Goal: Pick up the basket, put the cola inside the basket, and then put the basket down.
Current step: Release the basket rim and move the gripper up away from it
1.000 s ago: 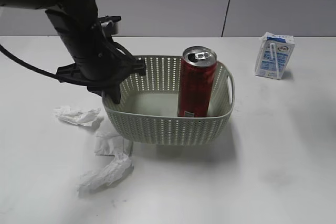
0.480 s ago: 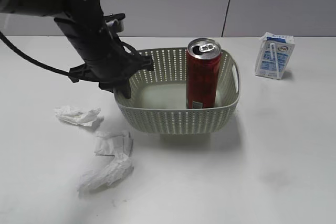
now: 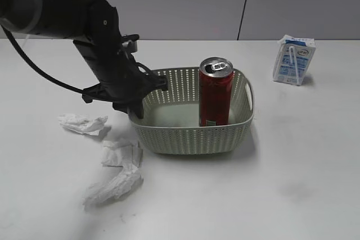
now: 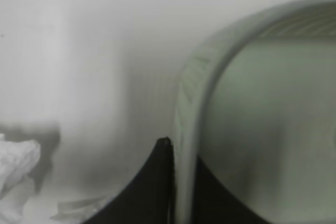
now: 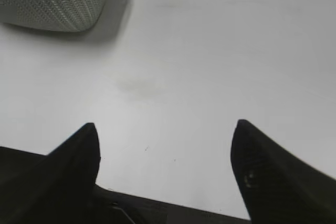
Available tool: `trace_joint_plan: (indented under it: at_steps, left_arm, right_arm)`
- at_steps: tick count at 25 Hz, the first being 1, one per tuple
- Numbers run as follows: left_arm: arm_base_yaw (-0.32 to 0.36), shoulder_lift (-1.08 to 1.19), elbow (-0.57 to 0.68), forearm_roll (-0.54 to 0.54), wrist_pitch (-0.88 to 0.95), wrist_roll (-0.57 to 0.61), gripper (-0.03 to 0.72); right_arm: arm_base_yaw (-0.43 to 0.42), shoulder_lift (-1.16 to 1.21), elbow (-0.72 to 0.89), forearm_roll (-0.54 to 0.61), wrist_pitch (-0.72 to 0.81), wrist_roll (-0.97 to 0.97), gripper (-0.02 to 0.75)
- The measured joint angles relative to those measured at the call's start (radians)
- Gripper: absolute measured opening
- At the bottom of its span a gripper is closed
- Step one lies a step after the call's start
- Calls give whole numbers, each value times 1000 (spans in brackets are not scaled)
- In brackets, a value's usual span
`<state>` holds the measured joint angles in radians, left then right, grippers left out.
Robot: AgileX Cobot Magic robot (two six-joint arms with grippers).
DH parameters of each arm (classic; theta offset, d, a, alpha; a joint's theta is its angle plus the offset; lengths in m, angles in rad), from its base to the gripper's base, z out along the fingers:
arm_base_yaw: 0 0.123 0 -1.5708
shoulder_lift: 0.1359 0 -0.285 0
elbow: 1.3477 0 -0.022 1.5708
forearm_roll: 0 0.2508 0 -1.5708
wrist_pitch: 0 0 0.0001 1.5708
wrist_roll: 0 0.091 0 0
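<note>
The pale green basket sits level at mid-table, its shadow tight under it. The red cola stands upright inside it, toward the right. My left gripper is shut on the basket's left wall, one finger outside and one inside. In the left wrist view the rim runs between the black fingers of that gripper. My right gripper is open and empty over bare table, right of the basket's corner. It does not show in the exterior view.
A white-and-blue carton stands at the back right. Crumpled white tissues lie left of the basket and in front of it; one shows in the left wrist view.
My left arm has carried the basket with the cola to the right, lifted it a little, then lowered it level. The right arm has left the top right of the exterior view.
</note>
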<state>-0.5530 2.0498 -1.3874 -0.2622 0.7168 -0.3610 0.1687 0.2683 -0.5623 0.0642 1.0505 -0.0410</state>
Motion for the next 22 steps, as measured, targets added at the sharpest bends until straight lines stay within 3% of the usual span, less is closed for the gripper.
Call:
trace_joint_plan:
  at_steps: [4,6,11,13,18,22]
  left_arm:
    - [0,7,0,-1,-33,0,56]
    - [0,7,0,-2,-46,0,154]
    - [2,9,0,-2,-42,-1,516]
    - [2,1,0,-1,-40,-2,601]
    - [32,-84,0,26,-38,0,645]
    - [120,-178,0,39,-9,73,645]
  right_arm:
    - [0,-140,44,0,-5,-10,585]
    - [0,-204,80,0,-6,-11,585]
    - [0,-272,114,-1,-37,-14,584]
    - [0,-272,130,-1,-70,-14,582]
    - [0,-272,145,-11,-99,-15,582]
    - [0,-272,145,-12,-103,-17,582]
